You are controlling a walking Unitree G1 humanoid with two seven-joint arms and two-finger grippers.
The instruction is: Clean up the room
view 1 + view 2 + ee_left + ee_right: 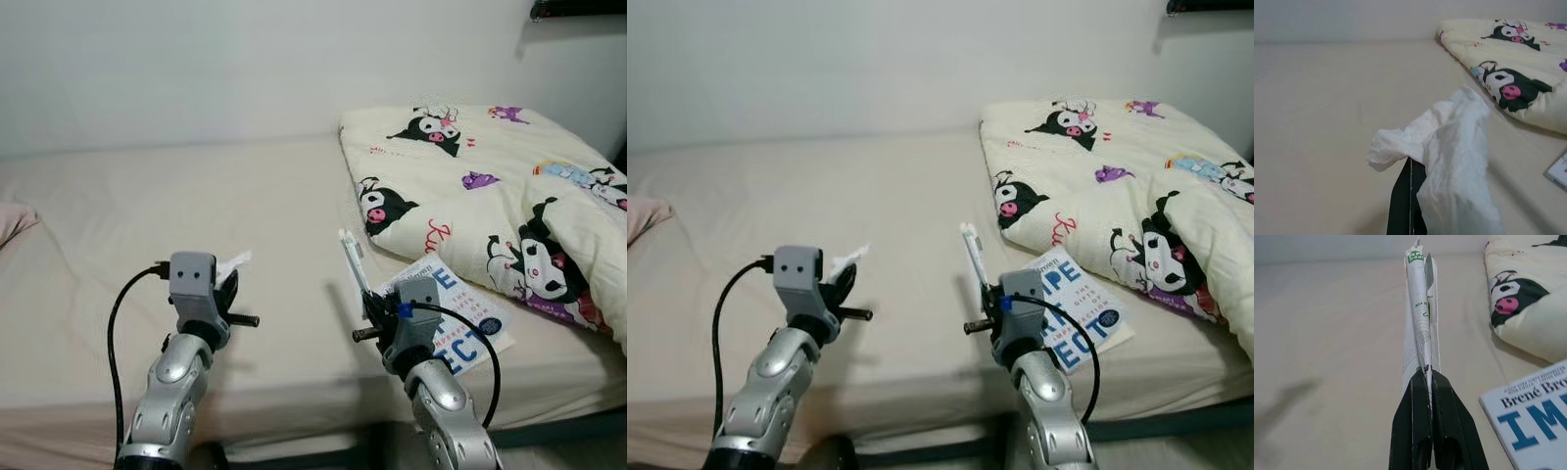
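Litter collection: tissue (1449,147) was clamped in the left gripper (1409,205), wrapper (1420,323) in the right gripper (1431,431), above the bed's (196,206) front edge; disposal was judged next.

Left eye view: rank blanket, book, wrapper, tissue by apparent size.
1. blanket
2. book, partly hidden by the right arm
3. wrapper
4. tissue, mostly hidden, so its rank against the wrapper is unsure

I'm looking at a bedroom: a bed (196,206) against a plain wall (245,59), with a cartoon-print comforter (490,186).
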